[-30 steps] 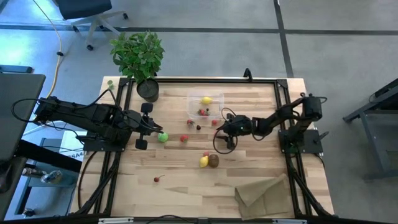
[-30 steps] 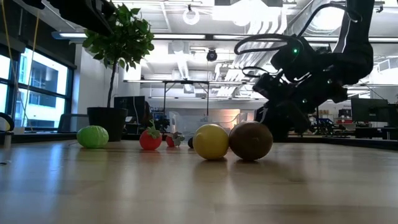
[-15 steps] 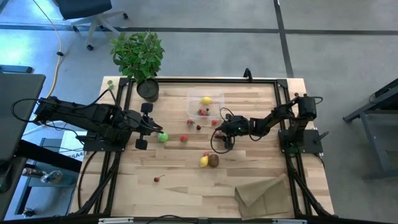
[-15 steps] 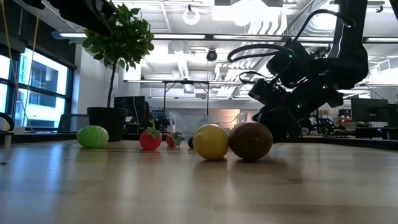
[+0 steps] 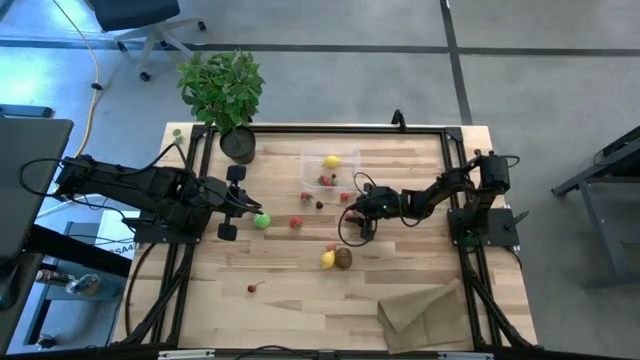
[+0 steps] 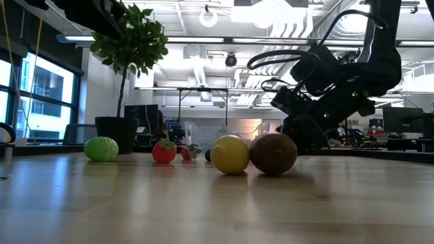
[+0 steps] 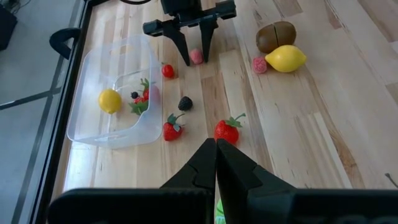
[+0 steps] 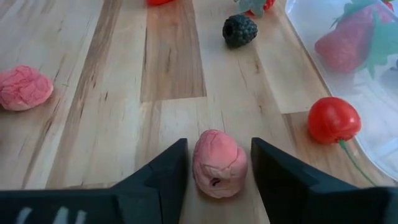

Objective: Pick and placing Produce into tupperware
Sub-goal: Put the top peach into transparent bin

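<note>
My right gripper is open and low over the table's middle. Its two fingers stand on either side of a small pink berry that lies on the wood, with a thin gap on each side. The clear tupperware sits just beyond and holds a yellow lemon and red berries. A second lemon and a brown kiwi rest side by side nearer the front. My left gripper is shut and waits raised at the table's left, beside the green lime.
Loose on the wood around the right gripper are a blackberry, a red cherry, another pink berry and strawberries. A potted plant stands at the far left and a brown paper bag at the near right.
My right arm has dipped a little toward the table and its gripper has rolled slightly while staying over the pink berry. The fruits and the tupperware have not moved.
</note>
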Controlling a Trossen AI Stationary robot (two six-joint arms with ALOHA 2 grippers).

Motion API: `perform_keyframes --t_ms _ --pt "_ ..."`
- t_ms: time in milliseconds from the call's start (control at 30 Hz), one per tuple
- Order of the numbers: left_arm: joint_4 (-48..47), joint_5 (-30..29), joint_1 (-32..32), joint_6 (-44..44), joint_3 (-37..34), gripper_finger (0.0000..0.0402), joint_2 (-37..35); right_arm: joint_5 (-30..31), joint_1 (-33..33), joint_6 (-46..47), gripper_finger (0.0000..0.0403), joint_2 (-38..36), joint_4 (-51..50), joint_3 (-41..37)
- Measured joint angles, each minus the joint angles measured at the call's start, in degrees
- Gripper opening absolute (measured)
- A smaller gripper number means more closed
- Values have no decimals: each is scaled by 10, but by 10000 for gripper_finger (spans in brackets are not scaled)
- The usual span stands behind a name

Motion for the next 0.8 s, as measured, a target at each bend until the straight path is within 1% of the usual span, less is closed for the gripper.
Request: perform_keyframes --t_ms 800 --pt "0 0 0 0 0 3 0 13 0 30 102 0 -7 -1"
